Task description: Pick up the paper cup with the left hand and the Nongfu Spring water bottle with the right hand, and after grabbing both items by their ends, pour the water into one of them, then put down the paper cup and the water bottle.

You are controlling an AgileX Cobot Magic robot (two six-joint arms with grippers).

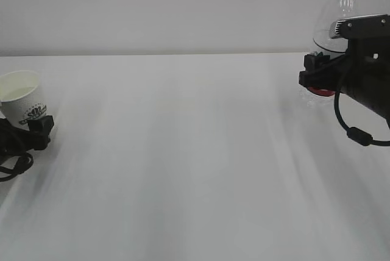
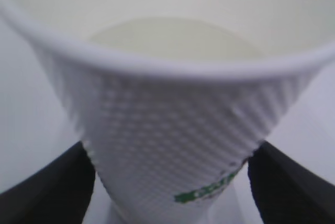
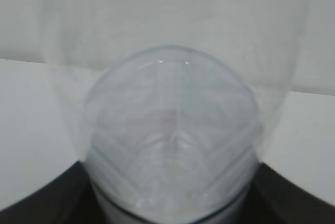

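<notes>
Two arms, two objects, so here's how we read it, view by view.

exterior, left side: the paper cup (image 1: pixel 22 97) sits at the far left edge of the bench (image 1: pixel 183 151), mouth up and leaning slightly, with the left end effector (image 1: pixel 33 132) low around its base. We'd call that arm the only one near it.

exterior, right side: the Nongfu Spring water bottle (image 1: pixel 335 23) stands upright, open neck on top, long axis vertical. The right end effector (image 1: pixel 314 75) reaches in from the right at its lower body.

left wrist: the cup fills the view, dark fingers (image 2: pixel 47 187) either side of its narrow bottom, spread wide. We can't tell if they press the wall. The water (image 2: pixel 172 38) looks to be pooled inside.

right wrist: the bottle's clear base sits between the fingers (image 3: pixel 42 198), which look clamped on it.

room: the bench is plain white and bare between the two, well apart, so we reckon there's space to bring them together.
</notes>
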